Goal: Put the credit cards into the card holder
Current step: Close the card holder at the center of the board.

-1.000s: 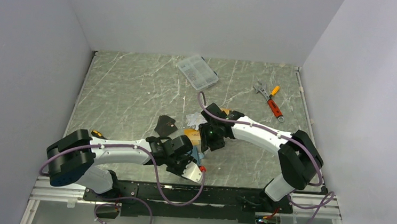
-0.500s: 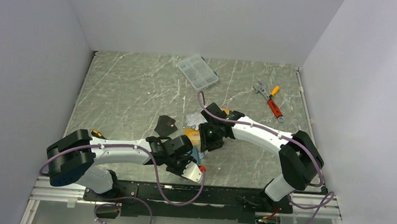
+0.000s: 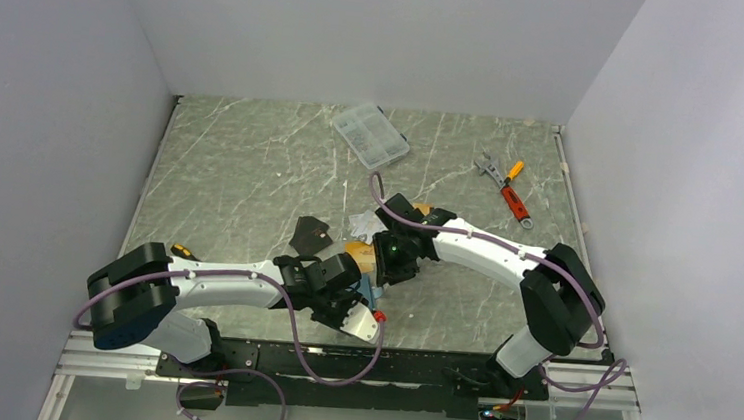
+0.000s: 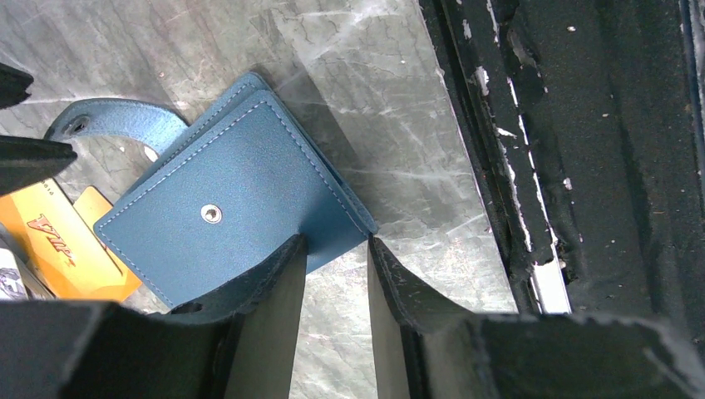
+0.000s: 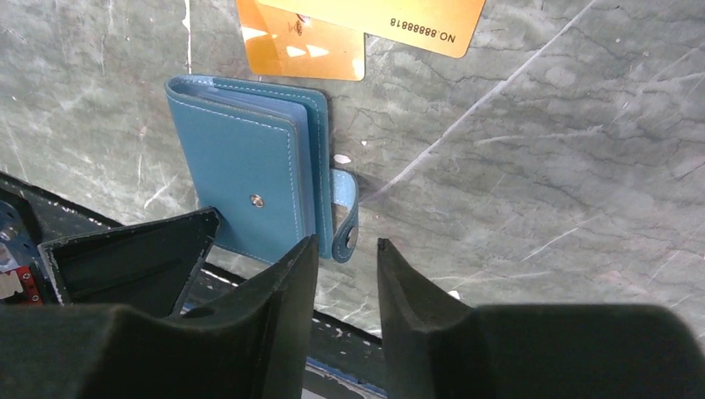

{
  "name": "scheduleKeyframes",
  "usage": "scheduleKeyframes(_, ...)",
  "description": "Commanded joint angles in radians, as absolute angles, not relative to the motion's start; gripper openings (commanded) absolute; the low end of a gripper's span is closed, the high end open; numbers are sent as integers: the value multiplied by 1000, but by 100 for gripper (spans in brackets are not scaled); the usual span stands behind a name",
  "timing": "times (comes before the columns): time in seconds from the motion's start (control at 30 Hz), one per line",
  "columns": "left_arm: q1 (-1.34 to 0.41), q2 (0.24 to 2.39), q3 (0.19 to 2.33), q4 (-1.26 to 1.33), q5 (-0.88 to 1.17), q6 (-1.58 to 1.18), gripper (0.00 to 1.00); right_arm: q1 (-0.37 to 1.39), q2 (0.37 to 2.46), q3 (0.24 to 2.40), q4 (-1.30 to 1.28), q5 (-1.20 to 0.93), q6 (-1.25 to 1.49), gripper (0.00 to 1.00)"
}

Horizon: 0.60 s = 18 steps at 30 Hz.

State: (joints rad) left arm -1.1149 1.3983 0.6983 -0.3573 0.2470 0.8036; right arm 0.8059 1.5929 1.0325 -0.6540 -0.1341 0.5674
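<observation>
The teal card holder point(image 4: 224, 208) is lying folded on the grey marbled table point(image 3: 242, 160), just below the centre of the overhead view, where both arms are meeting over it. The left gripper point(image 4: 332, 245) is reaching in from the bottom of its wrist view. Its jaws are standing a narrow way apart with the holder's corner right at the fingertips, and I cannot tell whether they are pinching it. The right gripper point(image 5: 345, 249) is straddling the holder's unfastened snap tab point(image 5: 346, 208), jaws parted, with a sliver of table showing between the tab and one finger. Two orange-gold credit cards point(image 5: 303, 50) are lying overlapped just above the holder at the top of the right wrist view, outside it. A clear compartment box point(image 3: 370, 136) is sitting well apart, near the top of the overhead view.
</observation>
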Motion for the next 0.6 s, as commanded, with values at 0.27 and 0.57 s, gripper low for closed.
scheduleKeyframes(0.27, -1108, 1383, 718, -415, 263, 815, 37, 841, 1620, 1077, -683, -88, 561, 33)
scheduleKeyframes(0.57, -1108, 1373, 721, -421, 265, 816, 37, 840, 1621, 1066, -685, -68, 567, 11)
